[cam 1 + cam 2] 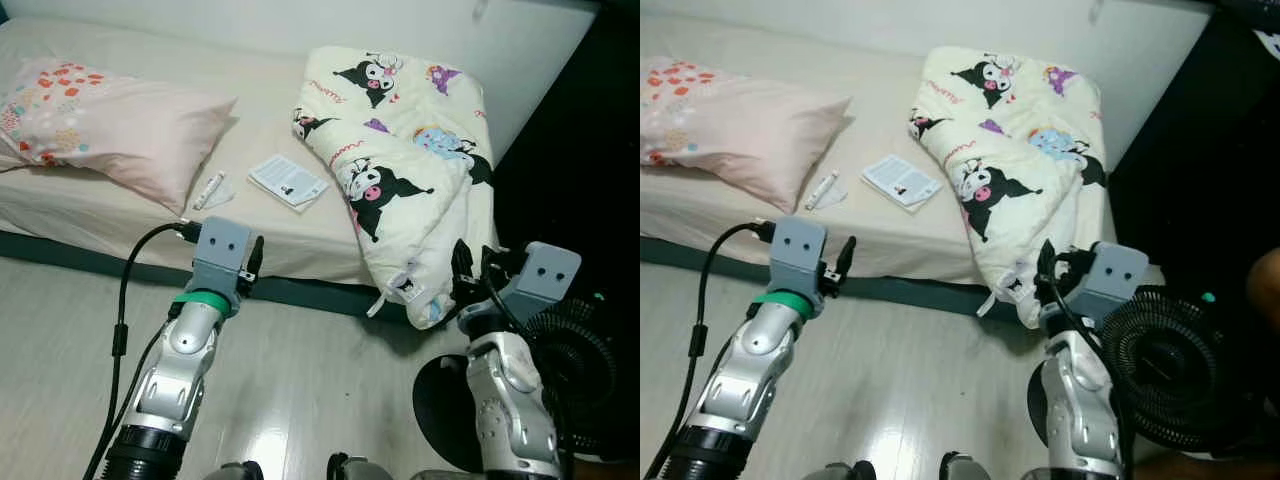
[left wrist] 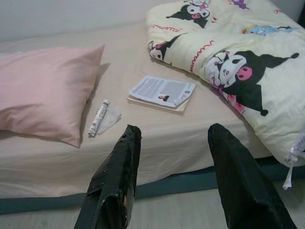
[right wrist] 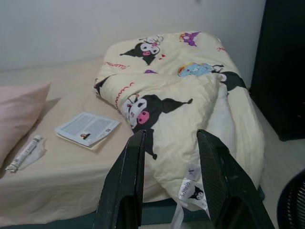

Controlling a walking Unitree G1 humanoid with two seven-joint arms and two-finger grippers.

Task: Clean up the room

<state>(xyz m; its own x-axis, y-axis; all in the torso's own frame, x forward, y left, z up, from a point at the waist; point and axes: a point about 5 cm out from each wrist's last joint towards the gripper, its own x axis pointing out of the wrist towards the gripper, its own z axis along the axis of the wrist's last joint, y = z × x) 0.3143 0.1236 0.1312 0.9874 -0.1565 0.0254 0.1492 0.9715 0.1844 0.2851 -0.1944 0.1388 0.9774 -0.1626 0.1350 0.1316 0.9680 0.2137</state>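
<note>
Both grippers are hovering over the pale floor (image 1: 60, 330) at the bed's (image 1: 250, 130) edge, holding nothing. On the mattress are lying a pink pillow (image 1: 110, 125), a small tube (image 2: 98, 117), a booklet (image 1: 288, 180) and a bunched cartoon-print quilt (image 1: 400, 150). Left gripper (image 2: 174, 138) is spreading its 2 fingers wide; right gripper (image 3: 169, 140) is gaping moderately before the quilt.

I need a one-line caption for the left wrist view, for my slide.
Open left gripper faces a bed with pillow, booklet, small tube and cartoon comforter.
</note>
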